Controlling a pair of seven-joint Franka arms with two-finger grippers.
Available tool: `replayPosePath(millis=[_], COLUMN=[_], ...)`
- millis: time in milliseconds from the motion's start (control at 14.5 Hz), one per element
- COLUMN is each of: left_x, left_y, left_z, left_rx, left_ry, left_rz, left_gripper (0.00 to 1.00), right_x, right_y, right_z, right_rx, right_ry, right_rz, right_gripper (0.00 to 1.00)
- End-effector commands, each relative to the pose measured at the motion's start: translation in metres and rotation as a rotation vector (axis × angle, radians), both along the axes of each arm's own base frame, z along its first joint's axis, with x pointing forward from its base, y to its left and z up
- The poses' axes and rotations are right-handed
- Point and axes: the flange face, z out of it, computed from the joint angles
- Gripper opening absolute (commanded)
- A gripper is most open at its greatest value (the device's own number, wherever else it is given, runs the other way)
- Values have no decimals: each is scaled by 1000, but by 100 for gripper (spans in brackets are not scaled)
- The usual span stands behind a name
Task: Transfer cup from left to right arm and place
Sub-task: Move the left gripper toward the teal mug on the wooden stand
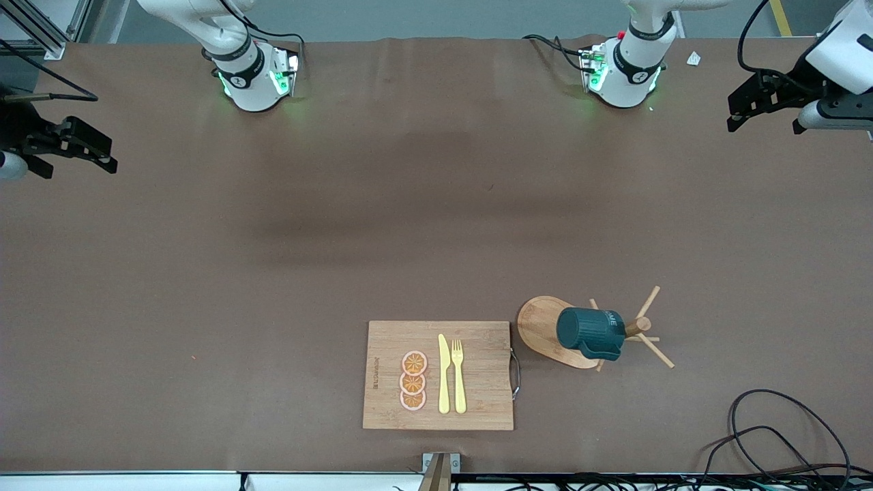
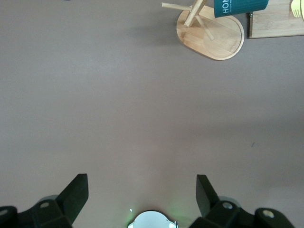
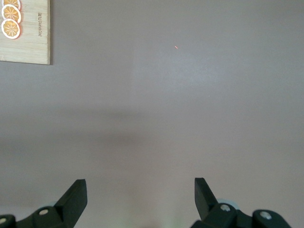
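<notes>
The dark teal cup (image 1: 590, 333) hangs tipped on its side on a peg of a wooden mug tree (image 1: 644, 327), over the tree's oval base (image 1: 539, 324). White lettering shows on its side (image 2: 240, 7). My left gripper (image 1: 762, 117) is up over the table's edge at the left arm's end, open and empty (image 2: 142, 183). At the right arm's end my right gripper (image 1: 78, 167) also hovers over the table edge, open with nothing between its fingers (image 3: 141, 185). Both are well away from the cup.
A bamboo cutting board (image 1: 477, 402) lies beside the mug tree toward the right arm's end, near the table's front edge. It carries a yellow knife (image 1: 443, 374), a yellow fork (image 1: 458, 375) and three orange slices (image 1: 413, 380). Black cables (image 1: 784, 436) lie at the front corner.
</notes>
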Motion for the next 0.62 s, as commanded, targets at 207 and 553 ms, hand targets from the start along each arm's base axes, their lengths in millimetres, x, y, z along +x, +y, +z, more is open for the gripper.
replayPosePath(millis=[207, 553], left_x=[12, 39], left_y=[0, -7], left_z=[12, -8], left_rx=[-4, -54], left_ry=[-20, -11], left_rz=[-2, 67], left_gripper=[100, 100], right_x=[-3, -2], right_y=[-11, -14], right_z=[7, 8], right_rx=[-2, -39], right_ry=[-13, -21], right_rz=[-4, 14], right_gripper=[100, 100])
